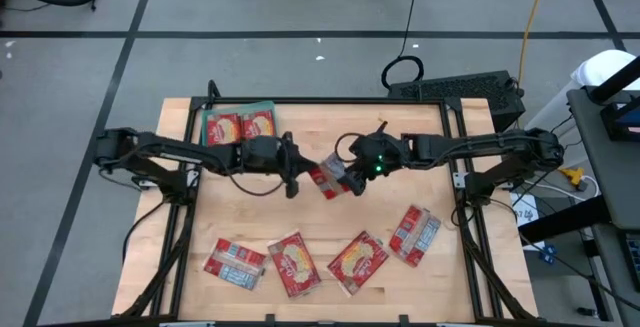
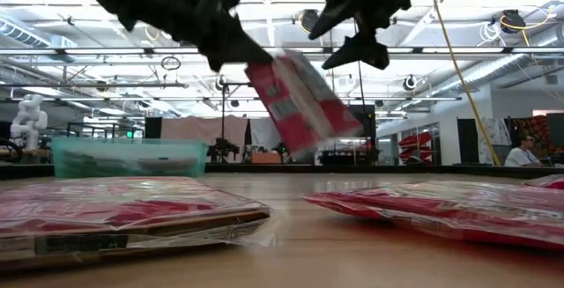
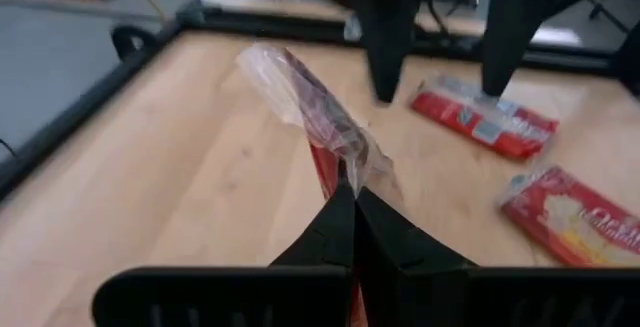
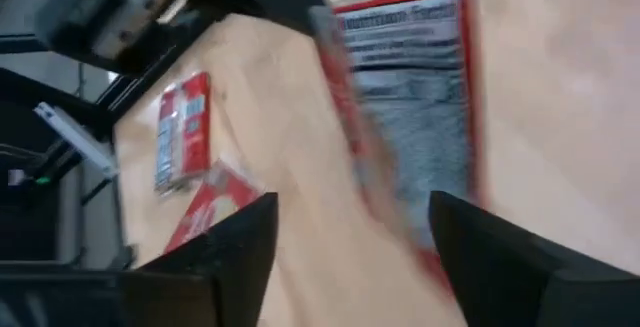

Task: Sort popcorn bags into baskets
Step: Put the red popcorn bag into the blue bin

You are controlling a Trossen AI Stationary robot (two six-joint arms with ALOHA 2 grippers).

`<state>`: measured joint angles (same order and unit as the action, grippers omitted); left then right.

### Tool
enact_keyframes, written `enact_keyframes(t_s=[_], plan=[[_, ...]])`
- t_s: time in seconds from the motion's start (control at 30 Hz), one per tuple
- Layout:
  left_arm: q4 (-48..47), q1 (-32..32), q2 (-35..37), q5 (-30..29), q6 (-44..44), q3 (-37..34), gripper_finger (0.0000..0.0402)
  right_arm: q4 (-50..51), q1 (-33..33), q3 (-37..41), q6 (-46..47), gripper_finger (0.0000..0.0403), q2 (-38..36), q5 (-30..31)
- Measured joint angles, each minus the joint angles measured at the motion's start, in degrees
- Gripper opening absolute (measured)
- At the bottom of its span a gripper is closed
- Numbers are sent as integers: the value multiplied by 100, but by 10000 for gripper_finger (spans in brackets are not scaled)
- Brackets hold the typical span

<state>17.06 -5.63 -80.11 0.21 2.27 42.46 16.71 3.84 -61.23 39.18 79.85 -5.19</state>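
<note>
Above the middle of the pale wooden worktop (image 1: 310, 217), the left pincer (image 1: 298, 172) is clamped tight on the clear plastic edge of a flat red popcorn bag (image 1: 326, 177), which hangs tilted in the air between the two arms. From the left wrist view, its dark fingers (image 3: 350, 229) meet with no gap, pinching the crinkled seam of the held bag (image 3: 320, 127). Level with the worktop, the same bag (image 2: 295, 103) slants downward from the left pincer (image 2: 240, 52), its pale label panel facing the camera.

Just beside the bag on its other side, the right pincer (image 1: 352, 175) stands spread wide and grips nothing. Its two dark fingers (image 4: 225, 257) frame the label face of the bag (image 4: 420, 87) in the right wrist view, with clear space showing between them and the bag. From the low view the right pincer (image 2: 352, 37) hangs close above the bag's upper corner.

At the far left corner of the worktop sits a shallow teal-green plastic basket (image 1: 238, 108), and two red bags (image 1: 241, 127) lie side by side inside it. Along the near edge four more red popcorn bags lie flat and well apart from the pincers: one at the left (image 1: 235, 264), one beside it (image 1: 294, 263), a third right of centre (image 1: 358, 262), and a fourth nearest the right rail (image 1: 414, 234).
</note>
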Motion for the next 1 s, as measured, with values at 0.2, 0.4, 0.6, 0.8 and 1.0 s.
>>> enact_keyframes(t_s=[0.2, 0.4, 0.6, 0.8, 1.0], plan=[[-375, 6, 681, 28, -199, 2, 1, -784, 380, 0, -1222, 287, 0, 231], [-431, -105, 1079, -15, -154, 2, 1, -1789, 900, -2, -1592, 270, 310, -958], [-473, -388, 1256, -202, 133, 2, 1, -2025, 1099, 0, -1867, 187, 491, -1291], [-346, -618, 1343, -215, 212, 4, 8, -2205, 1336, -1, -2243, 30, 488, -1337], [-423, -860, 1634, -189, 1641, 9, 61, -2393, 1542, -2, -2808, 25, 477, -1438]])
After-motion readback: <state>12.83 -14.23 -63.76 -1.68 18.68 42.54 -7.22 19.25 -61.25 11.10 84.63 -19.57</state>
